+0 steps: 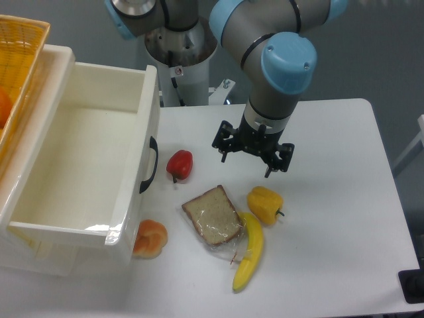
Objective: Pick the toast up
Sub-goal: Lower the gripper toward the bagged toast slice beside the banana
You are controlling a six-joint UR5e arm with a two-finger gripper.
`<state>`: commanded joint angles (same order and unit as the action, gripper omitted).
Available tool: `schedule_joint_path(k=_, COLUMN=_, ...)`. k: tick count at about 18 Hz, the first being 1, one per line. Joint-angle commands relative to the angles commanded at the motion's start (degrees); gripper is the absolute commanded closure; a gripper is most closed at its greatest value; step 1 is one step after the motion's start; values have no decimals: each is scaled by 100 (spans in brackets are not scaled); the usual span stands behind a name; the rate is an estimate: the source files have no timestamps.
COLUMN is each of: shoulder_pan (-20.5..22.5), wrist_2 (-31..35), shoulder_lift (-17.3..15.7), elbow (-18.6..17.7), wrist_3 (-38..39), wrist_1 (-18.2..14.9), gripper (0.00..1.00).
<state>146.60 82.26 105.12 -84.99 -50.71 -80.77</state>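
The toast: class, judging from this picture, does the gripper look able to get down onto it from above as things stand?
Probably yes. The gripper hangs open above the table, nothing lies on the toast, and its top is bare. The banana touches its right edge and the yellow pepper sits close.

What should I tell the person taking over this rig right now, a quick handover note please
Gripper: open and empty, hanging above the table, up and to the right of the toast.
Toast: flat on the table in its clear wrap, between the bun on its left and the banana on its right; the banana lies against its right edge. The yellow pepper sits just beyond.
Done: nothing gripped yet.
Left: move over the toast, come down, close on it, lift.
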Motion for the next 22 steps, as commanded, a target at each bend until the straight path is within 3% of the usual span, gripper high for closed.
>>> schedule_joint_path(k=7, shoulder_pan=-44, wrist_2=71, shoulder_lift=202, elbow=-26, wrist_3=18, wrist_1=17, gripper=0)
schedule_joint_path(k=10, shoulder_pan=-97, wrist_2=70, shoulder_lift=395, elbow=-123, wrist_3=17, wrist_1=263, gripper=0)
schedule_joint_path(k=14, shoulder_pan=-176, wrist_2=62, shoulder_lift=562, elbow=-413, wrist_3=62, wrist_1=1001, gripper=0)
schedule_joint_path(k=22, shoulder_pan=-211, wrist_2=18, shoulder_lift=1125, elbow=-343, wrist_3=70, wrist_1=1107, gripper=0)
